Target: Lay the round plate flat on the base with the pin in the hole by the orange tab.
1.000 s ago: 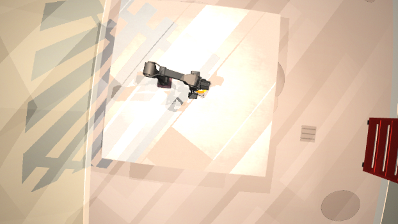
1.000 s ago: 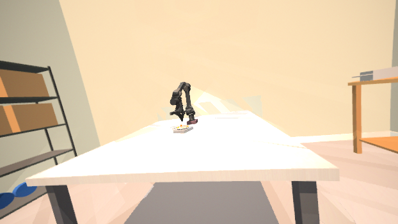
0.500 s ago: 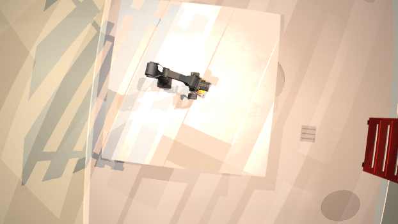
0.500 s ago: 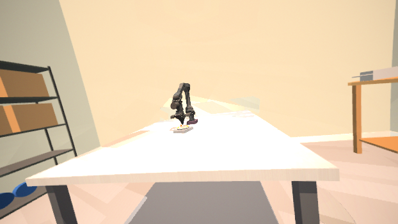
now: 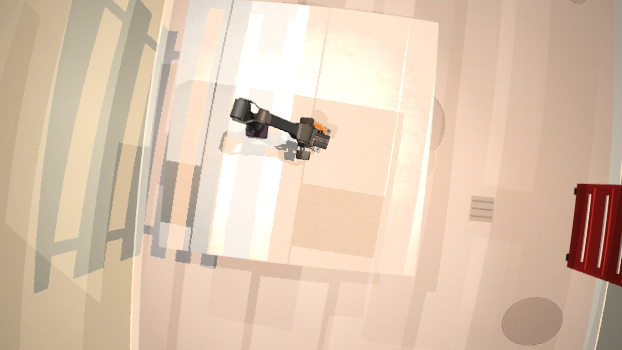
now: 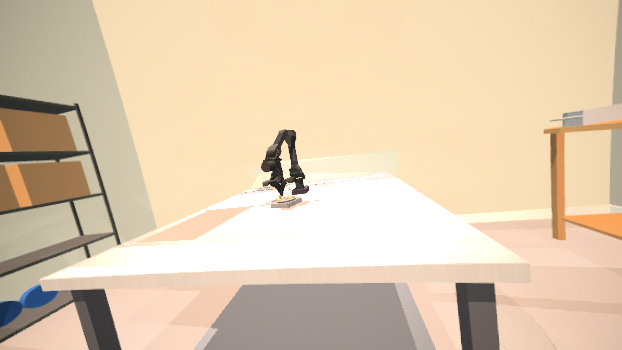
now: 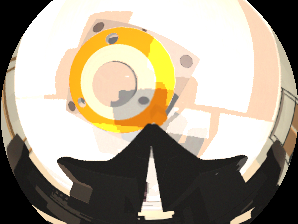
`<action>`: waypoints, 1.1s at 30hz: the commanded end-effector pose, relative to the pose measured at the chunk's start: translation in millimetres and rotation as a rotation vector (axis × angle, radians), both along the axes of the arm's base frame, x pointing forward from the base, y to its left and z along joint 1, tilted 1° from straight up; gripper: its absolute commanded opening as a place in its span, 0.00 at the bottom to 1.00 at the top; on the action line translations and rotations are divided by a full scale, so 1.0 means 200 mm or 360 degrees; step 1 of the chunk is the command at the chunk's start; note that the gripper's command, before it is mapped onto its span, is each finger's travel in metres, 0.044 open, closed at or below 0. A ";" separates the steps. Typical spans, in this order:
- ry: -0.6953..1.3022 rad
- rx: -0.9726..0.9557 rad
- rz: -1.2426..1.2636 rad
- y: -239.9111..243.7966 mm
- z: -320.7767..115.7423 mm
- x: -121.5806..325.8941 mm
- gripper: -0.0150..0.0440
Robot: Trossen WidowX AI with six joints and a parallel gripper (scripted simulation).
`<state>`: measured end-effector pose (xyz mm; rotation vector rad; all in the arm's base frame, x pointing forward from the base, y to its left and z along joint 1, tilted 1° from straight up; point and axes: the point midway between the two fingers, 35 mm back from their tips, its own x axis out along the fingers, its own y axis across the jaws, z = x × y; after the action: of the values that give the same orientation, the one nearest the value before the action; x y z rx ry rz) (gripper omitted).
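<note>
Just beyond the tool (image 7: pixel 153 137), pressed together empty for nudging, lies the plate's (image 7: pixel 87 63) orange tab (image 7: pixel 148 108).

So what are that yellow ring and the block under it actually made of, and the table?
The round plate looks like smooth, matte plastic: flat yellow colour, an orange tab, no shine. The base under it looks like pale grey plastic or painted metal; I can't tell which. The table top looks like light, bleached wood with faint grain lines along its front edge, on dark, possibly metal, legs.
</note>
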<state>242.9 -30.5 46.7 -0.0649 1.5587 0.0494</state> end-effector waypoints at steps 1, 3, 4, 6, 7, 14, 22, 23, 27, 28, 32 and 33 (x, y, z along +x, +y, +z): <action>-0.0002 -0.0010 0.0001 -0.03 0.00 0.03 0.25; -0.0002 -0.0010 0.0001 -0.03 0.00 0.04 0.25; -0.0002 -0.0010 0.0001 -0.04 0.00 0.04 0.25; -0.0002 -0.0010 0.0001 -0.05 0.00 0.06 0.25; -0.0002 -0.0010 0.0001 -0.05 0.00 0.06 0.25; -0.0004 -0.0011 0.0001 -0.07 0.01 0.11 0.25; -0.0005 -0.0011 0.0001 -0.07 0.01 0.16 0.25; -0.0005 -0.0011 0.0001 -0.07 0.01 0.17 0.25; -0.0006 -0.0011 0.0001 -0.07 0.02 0.19 0.25; -0.0006 -0.0011 0.0001 -0.07 0.02 0.20 0.25; -0.0006 -0.0011 0.0001 -0.06 0.02 0.23 0.25; -0.0007 -0.0011 0.0001 -0.06 0.02 0.23 0.25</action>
<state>285.3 -44.2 51.6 -0.0705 1.5507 0.0464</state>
